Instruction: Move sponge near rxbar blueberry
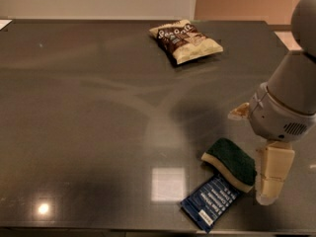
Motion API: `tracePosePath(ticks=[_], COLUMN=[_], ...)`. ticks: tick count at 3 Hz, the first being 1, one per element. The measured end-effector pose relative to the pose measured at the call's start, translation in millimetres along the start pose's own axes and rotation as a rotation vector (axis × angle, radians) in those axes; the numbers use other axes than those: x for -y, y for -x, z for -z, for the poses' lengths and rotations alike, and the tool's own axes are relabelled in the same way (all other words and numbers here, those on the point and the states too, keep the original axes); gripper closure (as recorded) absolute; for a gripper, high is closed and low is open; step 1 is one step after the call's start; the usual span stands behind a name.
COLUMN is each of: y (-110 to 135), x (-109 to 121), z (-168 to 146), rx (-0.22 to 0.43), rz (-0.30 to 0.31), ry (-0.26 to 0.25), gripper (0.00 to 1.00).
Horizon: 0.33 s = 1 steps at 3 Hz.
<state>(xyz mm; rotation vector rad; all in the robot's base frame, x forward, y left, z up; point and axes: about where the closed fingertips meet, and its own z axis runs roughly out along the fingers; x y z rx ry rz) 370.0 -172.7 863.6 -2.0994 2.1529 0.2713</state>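
Observation:
The sponge [229, 163], dark green on top with a pale yellow base, lies on the dark table [89, 132] at the front right. Its near edge touches or overlaps the top end of the navy-blue rxbar blueberry [210, 202], which lies flat by the table's front edge. My gripper [256, 143] hangs just right of the sponge, open. One cream finger [274, 174] stands beside the sponge's right end, and the other fingertip [239, 111] shows behind it. Neither finger holds the sponge.
A brown-and-cream snack bag [186, 40] lies at the back middle of the table. The table's front edge runs just below the rxbar. My grey arm [291, 98] fills the right side of the view.

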Motion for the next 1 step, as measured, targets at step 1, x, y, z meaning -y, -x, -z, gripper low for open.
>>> tracePosePath(ticks=[1], y=[0.0], x=[0.0], z=[0.0], rx=[0.0], rz=[0.0], ry=[0.0], gripper=[0.0])
